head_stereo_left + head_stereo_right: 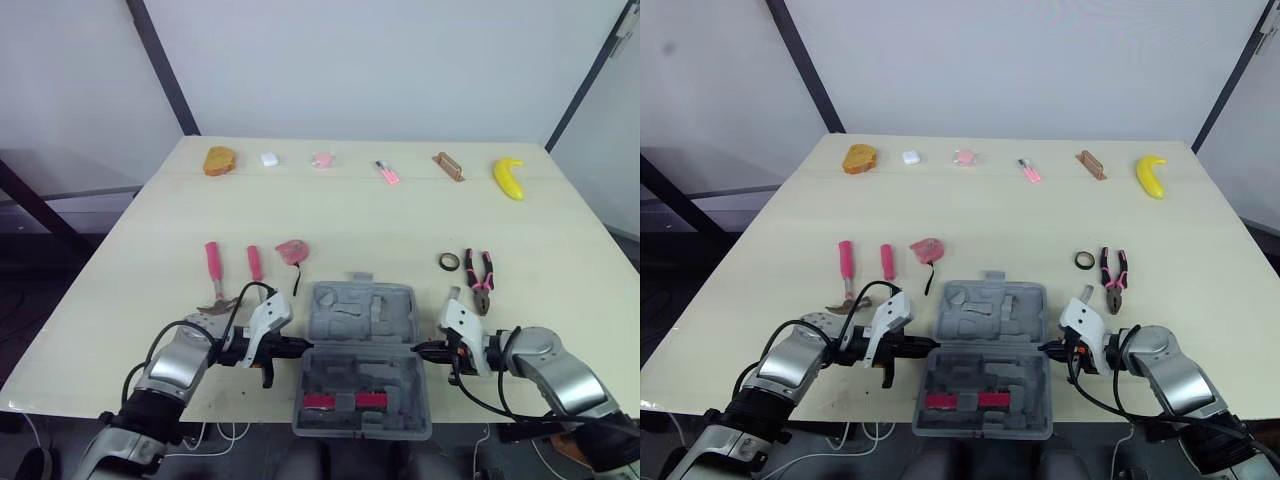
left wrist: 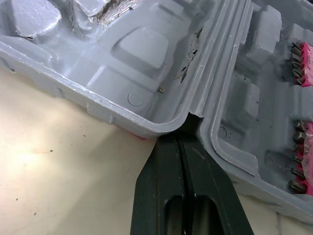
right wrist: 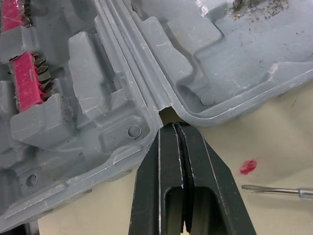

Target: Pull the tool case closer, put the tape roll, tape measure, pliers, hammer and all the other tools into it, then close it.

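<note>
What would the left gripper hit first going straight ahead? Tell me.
The open tool case: the left gripper, shut, points into the notch at the hinge between its two halves, and its tips look to be at or against that edge.

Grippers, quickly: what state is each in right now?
Left gripper: closed, empty, tip at the tool case hinge.
Right gripper: closed, empty, tip at the hinge.

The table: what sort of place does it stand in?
Probably a robot test room, not a real workshop: a pale table before plain white walls, with pliers, an open tool case and a banana laid out.
</note>
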Controlling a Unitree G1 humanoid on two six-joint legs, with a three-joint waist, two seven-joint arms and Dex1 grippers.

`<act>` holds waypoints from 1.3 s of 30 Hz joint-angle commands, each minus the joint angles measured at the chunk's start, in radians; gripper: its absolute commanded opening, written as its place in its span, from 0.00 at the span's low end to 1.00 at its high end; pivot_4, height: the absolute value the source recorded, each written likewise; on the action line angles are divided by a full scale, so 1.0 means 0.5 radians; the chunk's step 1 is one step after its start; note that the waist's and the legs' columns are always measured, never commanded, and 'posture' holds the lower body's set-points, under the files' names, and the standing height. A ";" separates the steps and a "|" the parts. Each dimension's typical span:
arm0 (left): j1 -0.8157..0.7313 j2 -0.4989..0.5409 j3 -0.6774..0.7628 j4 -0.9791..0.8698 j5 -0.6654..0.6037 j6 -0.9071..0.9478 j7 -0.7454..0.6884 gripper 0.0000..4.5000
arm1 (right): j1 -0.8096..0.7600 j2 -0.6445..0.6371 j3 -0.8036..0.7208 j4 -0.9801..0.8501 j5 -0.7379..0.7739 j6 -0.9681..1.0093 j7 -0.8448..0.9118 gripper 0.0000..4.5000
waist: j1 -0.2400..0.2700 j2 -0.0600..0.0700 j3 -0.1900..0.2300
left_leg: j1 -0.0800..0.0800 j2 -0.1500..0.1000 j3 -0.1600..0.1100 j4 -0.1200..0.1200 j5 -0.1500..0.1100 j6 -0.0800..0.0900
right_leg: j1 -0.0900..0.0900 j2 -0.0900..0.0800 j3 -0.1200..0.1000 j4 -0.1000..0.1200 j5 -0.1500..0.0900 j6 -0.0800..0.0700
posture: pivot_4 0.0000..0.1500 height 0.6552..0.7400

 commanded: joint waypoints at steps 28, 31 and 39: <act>0.120 0.042 -0.160 -0.230 0.001 0.103 -0.080 0.01 | 0.070 -0.083 0.035 -0.167 0.130 0.133 0.077 0.00 | -0.002 0.000 0.000 | 0.000 0.000 0.000 0.000 0.000 0.000 | 0.000 0.000 0.000 -0.001 0.000 0.000 | 1.00 1.00; 0.130 0.059 -0.170 -0.237 -0.001 0.105 -0.084 0.01 | 0.084 -0.099 0.039 -0.195 0.152 0.171 0.091 0.00 | -0.003 0.000 0.000 | 0.000 0.000 0.000 0.000 0.000 0.000 | 0.000 0.000 0.000 0.000 0.000 0.000 | 1.00 1.00; 0.143 0.084 -0.188 -0.219 0.019 0.074 -0.079 0.01 | 0.104 -0.120 0.051 -0.237 0.179 0.207 0.086 0.00 | -0.003 0.000 0.000 | 0.000 0.000 0.000 0.000 0.000 0.000 | 0.000 0.000 0.000 0.000 0.000 0.000 | 1.00 1.00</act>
